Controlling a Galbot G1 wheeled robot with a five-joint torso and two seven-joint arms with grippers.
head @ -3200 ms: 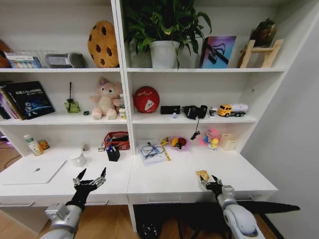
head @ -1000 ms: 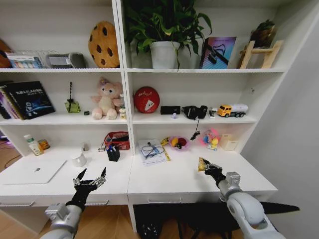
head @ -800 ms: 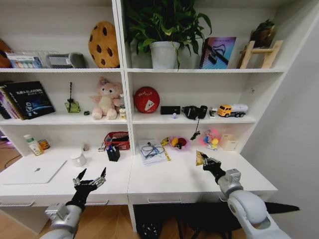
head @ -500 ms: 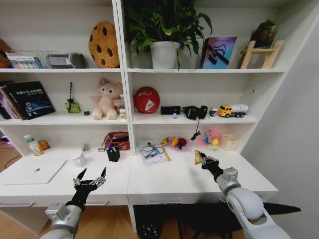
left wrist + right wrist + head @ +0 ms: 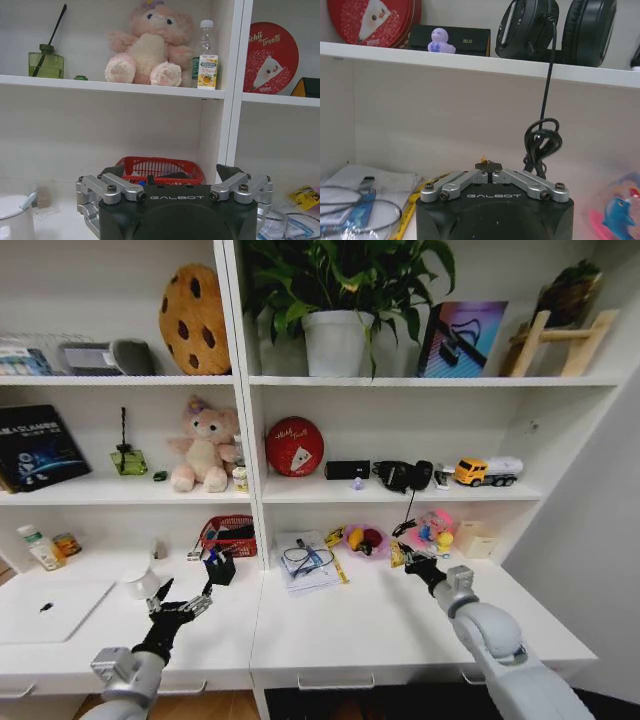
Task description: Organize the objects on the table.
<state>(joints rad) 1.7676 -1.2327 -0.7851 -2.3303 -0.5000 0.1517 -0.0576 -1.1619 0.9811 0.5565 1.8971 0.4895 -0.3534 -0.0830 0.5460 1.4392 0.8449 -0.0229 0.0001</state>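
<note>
White table [image 5: 330,625]; yellow wedge [image 5: 396,556]; silver laptop [image 5: 45,608].

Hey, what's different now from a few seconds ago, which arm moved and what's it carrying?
The right gripper, shut on the yellow wedge, lifted it off the front of the table and carried it back toward the shelving, near the pink bowl. The camera also moved closer, so the whole scene shifted. The left gripper stayed open over the table's left side; the laptop and pen holder did not move.
</note>
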